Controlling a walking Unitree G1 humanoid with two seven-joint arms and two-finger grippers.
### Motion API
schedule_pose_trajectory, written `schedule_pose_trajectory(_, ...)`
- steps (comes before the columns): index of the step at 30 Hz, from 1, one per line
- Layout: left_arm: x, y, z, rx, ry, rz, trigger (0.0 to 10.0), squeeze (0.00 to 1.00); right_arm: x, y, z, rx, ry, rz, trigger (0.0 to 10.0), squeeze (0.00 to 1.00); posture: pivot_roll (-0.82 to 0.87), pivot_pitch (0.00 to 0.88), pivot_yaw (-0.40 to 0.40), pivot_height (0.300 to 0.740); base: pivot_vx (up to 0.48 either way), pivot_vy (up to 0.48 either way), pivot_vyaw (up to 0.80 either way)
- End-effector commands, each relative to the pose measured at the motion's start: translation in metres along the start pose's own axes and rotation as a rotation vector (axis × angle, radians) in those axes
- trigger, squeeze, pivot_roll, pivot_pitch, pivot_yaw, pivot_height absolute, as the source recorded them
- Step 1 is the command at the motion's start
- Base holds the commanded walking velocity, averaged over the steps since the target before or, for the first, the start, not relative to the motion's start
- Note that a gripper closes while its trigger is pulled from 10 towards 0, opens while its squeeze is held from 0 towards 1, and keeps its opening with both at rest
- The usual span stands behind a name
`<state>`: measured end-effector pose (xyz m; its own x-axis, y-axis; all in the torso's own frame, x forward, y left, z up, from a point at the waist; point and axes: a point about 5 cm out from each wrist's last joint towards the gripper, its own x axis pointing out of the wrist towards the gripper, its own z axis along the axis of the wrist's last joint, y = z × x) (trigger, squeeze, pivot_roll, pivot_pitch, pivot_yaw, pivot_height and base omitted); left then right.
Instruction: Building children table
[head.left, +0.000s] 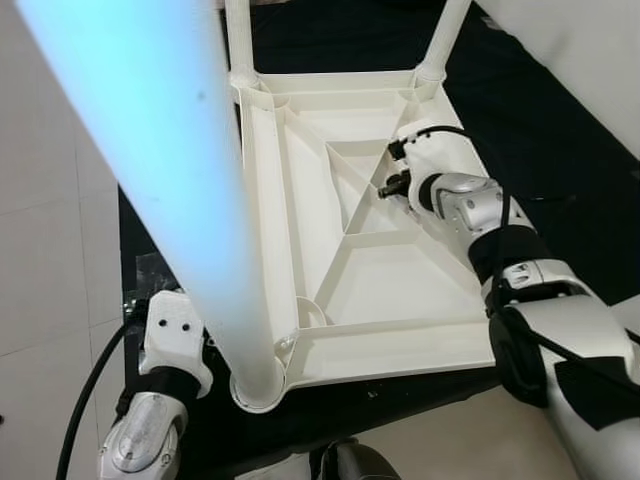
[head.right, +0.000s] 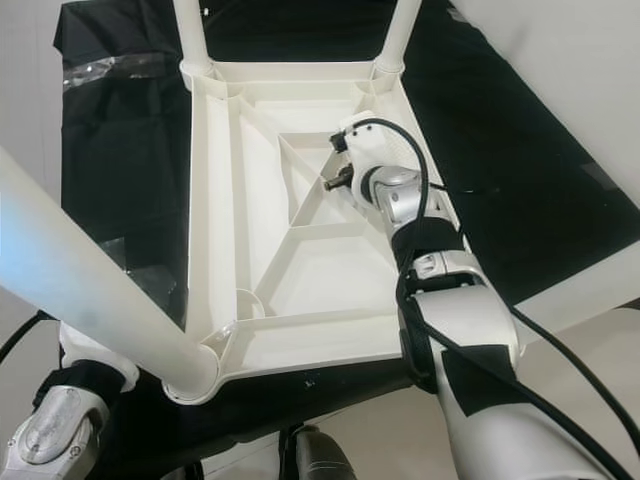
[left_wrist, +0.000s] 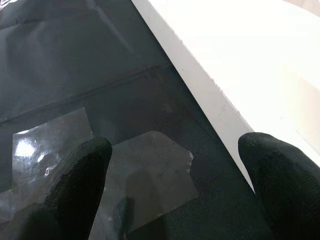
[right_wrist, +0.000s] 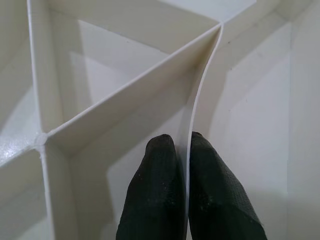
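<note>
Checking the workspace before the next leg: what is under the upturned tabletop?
The tabletop lies on a black sheet spread over the pale floor, with clear tape patches beside it. Whatever is directly beneath it is covered.

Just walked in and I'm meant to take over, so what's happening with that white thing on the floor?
It's a small white table lying upside down on a black mat, with four legs standing in its corner sockets. The right gripper is shut on a thin rib of the underside. The left gripper hangs open over the mat beside the table's edge, near the closest leg. The near right corner has a leg too.
</note>
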<state>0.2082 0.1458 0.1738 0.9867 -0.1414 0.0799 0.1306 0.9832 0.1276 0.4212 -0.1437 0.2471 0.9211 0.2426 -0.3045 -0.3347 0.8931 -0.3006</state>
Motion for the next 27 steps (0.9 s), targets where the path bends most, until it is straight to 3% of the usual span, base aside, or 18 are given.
schedule_pose_trajectory(1,0.003,-0.013,-0.01,-0.021,0.057,-0.084,10.0,0.0,0.007,0.073,-0.013,-0.098,-0.018,0.539,0.0,0.0,0.12,0.334,-0.08,0.74,0.0,0.0,0.0)
schedule_pose_trajectory(5,0.003,-0.012,-0.01,-0.017,0.055,-0.086,10.0,0.0,0.005,0.071,-0.023,-0.128,0.006,0.571,0.0,0.0,0.13,0.331,-0.072,0.74,0.0,0.0,0.0)
schedule_pose_trajectory(9,0.004,-0.011,-0.01,-0.011,0.056,-0.09,10.0,0.0,0.0,0.06,-0.036,-0.149,0.035,0.593,0.0,0.0,0.12,0.33,-0.063,0.74,0.0,0.0,0.0)
schedule_pose_trajectory(18,0.006,-0.012,-0.01,-0.008,0.059,-0.1,10.0,0.0,-0.01,0.041,-0.028,-0.123,-0.014,0.62,0.0,0.0,0.12,0.326,-0.062,0.74,0.0,0.0,0.0)
schedule_pose_trajectory(23,0.007,-0.012,-0.01,-0.007,0.058,-0.1,10.0,0.0,-0.014,0.048,-0.029,-0.157,-0.009,0.657,0.0,0.0,0.12,0.325,-0.064,0.74,0.0,0.0,0.0)
schedule_pose_trajectory(27,0.008,-0.012,-0.01,-0.007,0.056,-0.101,10.0,0.0,-0.007,0.06,-0.032,-0.156,0.015,0.597,0.0,0.0,0.12,0.324,-0.065,0.74,0.0,0.0,0.0)
